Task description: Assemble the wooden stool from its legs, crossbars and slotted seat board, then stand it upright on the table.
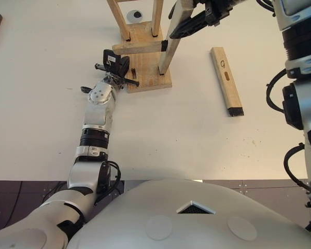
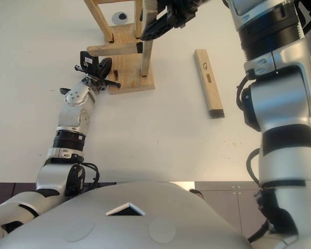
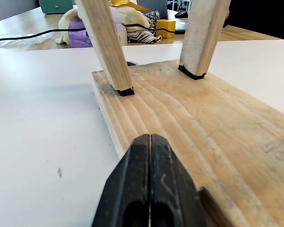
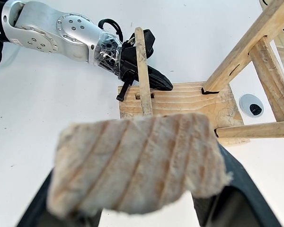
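Left wrist view: the left hand [image 3: 150,141] is pinched closed, its tips on the seat board [image 3: 189,118] at lower centre. At top centre of the left eye view, the right hand [image 1: 189,25] grips a leg [image 1: 168,52]. Pin the board and press the leg straight down its slot. Three slots hold legs, and a spare leg [image 1: 227,80] lies on the worktop [image 1: 197,145] at right.

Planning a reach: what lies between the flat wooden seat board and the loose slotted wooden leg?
Only bare white tabletop, between seat board and leg; left eye view.
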You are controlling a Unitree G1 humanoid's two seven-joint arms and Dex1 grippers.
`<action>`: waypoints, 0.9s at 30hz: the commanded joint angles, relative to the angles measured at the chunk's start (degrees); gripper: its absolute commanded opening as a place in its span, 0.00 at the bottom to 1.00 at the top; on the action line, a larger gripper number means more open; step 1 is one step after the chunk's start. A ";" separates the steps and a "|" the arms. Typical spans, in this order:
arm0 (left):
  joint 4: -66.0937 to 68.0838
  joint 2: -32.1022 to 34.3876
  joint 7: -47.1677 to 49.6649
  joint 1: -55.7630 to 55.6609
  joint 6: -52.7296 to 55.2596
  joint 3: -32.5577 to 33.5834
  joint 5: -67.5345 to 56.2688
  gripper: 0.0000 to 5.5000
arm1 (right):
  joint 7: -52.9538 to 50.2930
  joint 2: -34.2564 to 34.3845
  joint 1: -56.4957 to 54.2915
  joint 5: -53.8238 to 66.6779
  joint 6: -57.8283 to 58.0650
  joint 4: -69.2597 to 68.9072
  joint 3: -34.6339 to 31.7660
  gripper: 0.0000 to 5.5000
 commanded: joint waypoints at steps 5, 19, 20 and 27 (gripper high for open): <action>1.86 -3.16 -1.50 2.29 2.96 -2.42 0.61 0.00 | 4.02 0.81 20.71 -1.96 8.64 0.79 13.10 0.37; 0.97 -13.53 -4.60 -1.95 4.01 -3.20 -5.36 0.00 | 9.16 -26.17 25.96 12.30 14.69 -23.82 7.77 0.37; 1.06 -13.80 -4.73 -2.06 4.06 -3.19 -5.34 0.00 | 8.49 -26.43 26.04 12.93 14.91 -24.12 7.35 0.37; 2.16 -12.92 -5.24 -1.68 3.95 -2.87 -4.32 0.00 | -1.35 -21.36 28.18 19.45 19.58 -27.63 -0.78 0.44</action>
